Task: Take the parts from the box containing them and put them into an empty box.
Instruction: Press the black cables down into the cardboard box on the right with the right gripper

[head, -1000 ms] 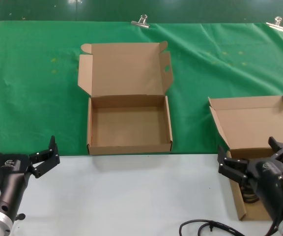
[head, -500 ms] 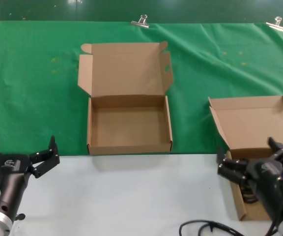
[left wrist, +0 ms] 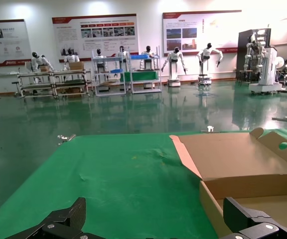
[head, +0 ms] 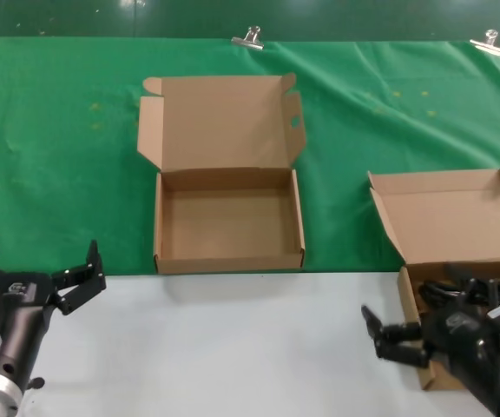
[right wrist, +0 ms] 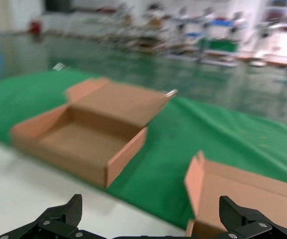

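Head view: the winged box (head: 228, 221) lies open and bare on the green cloth (head: 59, 130), lid up. The plain box (head: 458, 261) sits at the right edge, half on the white table (head: 233, 347). The left gripper (head: 37, 276) hangs low at the left, fingers apart. The right gripper (head: 406, 334) sits beside the plain box, fingers apart, holding nothing. Dark cord (head: 445, 294) shows inside the plain box, partly hidden by the arm.

Left wrist view: spread fingertips (left wrist: 66, 219) frame the cloth and the winged box (left wrist: 248, 169).

Right wrist view: spread fingertips (right wrist: 64, 214) frame the winged box (right wrist: 88, 129) and the plain box (right wrist: 243, 194).
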